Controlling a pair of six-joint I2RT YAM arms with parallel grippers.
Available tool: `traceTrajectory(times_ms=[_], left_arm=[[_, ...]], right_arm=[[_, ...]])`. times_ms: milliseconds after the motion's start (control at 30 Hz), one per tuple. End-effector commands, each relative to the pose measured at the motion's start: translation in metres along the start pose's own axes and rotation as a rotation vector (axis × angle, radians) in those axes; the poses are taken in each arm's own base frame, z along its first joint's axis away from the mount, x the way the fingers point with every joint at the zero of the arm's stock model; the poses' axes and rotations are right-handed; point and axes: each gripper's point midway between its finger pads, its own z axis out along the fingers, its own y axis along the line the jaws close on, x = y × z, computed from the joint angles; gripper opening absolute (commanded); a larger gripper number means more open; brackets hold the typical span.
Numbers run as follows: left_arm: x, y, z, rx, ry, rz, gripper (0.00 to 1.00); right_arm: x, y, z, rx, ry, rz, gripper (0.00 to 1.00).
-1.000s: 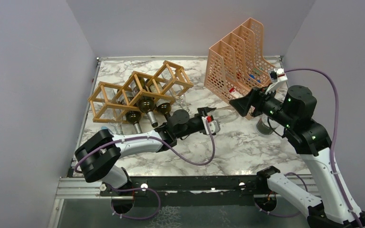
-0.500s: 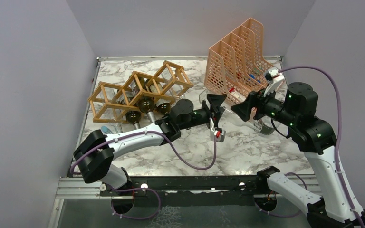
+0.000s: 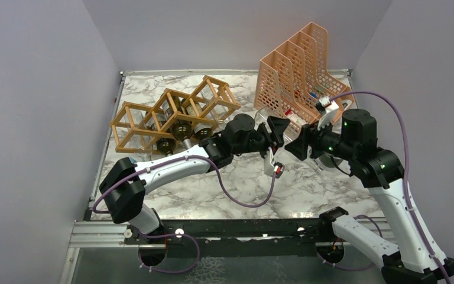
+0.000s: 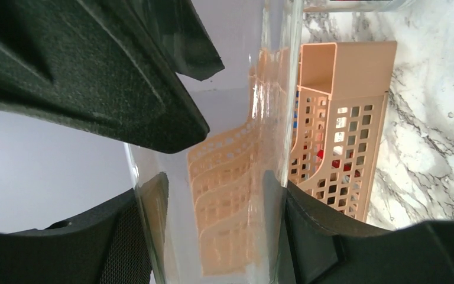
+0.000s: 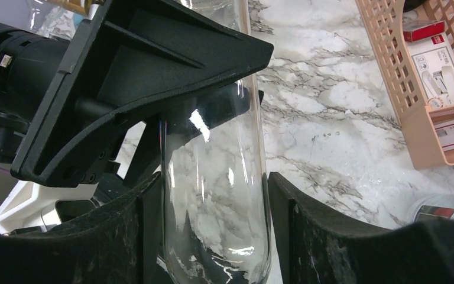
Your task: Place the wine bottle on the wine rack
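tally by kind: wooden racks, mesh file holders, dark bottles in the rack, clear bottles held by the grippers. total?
wine rack: 1
peach file holder: 1
dark bottles in the rack: 3
clear bottle, held: 1
Total: 6

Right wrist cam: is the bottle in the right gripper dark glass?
No. The bottle held in the right gripper is clear glass; the marble table shows through it.
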Motion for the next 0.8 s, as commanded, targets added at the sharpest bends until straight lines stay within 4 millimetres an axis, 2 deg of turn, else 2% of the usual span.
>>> traceTrajectory(times_ms=[0,200,767], left_arm=[[-0.005,0.024,0.001,-0.021,-0.027,0.039,0.00],[-0.008,0.023,0.000,0.004,-0.041,0.013,0.00],[-0.007,0.028,-0.004,0.023,-0.055,-0.067,0.00]], right_arm=[[0.008,0.001,0.000,-0.012,0.024,-0.006,0.62],[0.016,0.004,0.003,-0.037,0.058,-0.005,0.71],[0.024,0.007,0.005,-0.070,0.077,-0.006,0.74]])
